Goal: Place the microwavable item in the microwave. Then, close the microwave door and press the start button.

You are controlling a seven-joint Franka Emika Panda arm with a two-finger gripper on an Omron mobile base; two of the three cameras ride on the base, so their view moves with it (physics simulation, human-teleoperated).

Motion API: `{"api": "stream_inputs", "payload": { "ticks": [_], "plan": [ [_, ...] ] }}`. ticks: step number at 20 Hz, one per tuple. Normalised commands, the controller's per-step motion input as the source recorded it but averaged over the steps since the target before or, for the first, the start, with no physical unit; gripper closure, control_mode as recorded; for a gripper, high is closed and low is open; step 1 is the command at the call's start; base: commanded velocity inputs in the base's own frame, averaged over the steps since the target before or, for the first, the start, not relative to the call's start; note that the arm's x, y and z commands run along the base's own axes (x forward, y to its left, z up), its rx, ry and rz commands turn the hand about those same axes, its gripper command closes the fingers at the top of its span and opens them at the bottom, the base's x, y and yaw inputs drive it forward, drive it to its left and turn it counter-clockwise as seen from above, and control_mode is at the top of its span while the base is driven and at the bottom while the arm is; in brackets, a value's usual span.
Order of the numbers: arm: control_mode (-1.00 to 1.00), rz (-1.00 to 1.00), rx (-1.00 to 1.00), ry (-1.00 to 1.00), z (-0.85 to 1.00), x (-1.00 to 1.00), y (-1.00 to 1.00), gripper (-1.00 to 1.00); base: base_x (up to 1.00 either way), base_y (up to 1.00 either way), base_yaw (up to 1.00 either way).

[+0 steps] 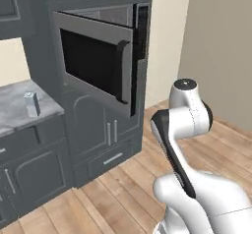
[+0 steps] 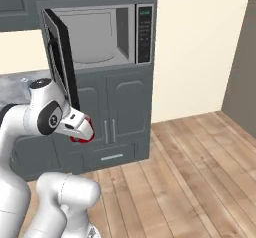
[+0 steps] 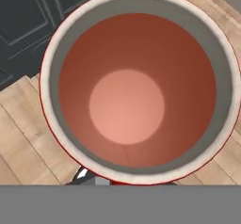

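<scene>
Item: red cup (image 3: 127, 103), the microwavable item. Seen from above in the hand view, mouth open toward the camera, pale rim, red-brown interior, nothing inside. In the right base view a sliver of its red wall (image 2: 80, 138) shows under the white hand, at about 7 o'clock from the open cavity, low in front of the lower cabinet doors (image 2: 112, 114) and over the wooden floor (image 2: 190, 172).

End effector (image 3: 96, 180): closed narrow, pinched on the cup's rim at the 6 o'clock edge of the hand view; cup carried, clear of any counter.

Microwave (image 2: 95, 34): built into the tall grey cabinet, cavity exposed, glass turntable visible, nothing on it. Control panel (image 2: 144, 32) at 3 o'clock of the cavity.

Microwave door (image 1: 96, 63): swung out wide on its left hinge, dark window, vertical bar handle (image 1: 121, 71) at its free edge.

Counter (image 1: 19, 105): at 9 o'clock from the microwave, bearing a pale blue-grey carton (image 1: 32, 103).

Progress, as judged: cup picked up; not yet lifted to the cavity. Outstanding: setting it on the turntable, shutting the door, pressing start.
</scene>
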Motion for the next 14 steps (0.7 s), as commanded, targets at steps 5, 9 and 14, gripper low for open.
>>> {"api": "stream_inputs", "payload": {
  "ticks": [5,9,14],
  "plan": [
    [1.0,0.0,0.0,0.0,0.0,0.0,0.0,1.0,0.05,-0.91,-0.2],
    [1.0,0.0,0.0,0.0,0.0,0.0,0.0,1.0,0.63,-0.41,0.07],
    [1.0,0.0,0.0,0.0,0.0,0.0,0.0,1.0,0.92,-0.32,0.37]
  ]
}}
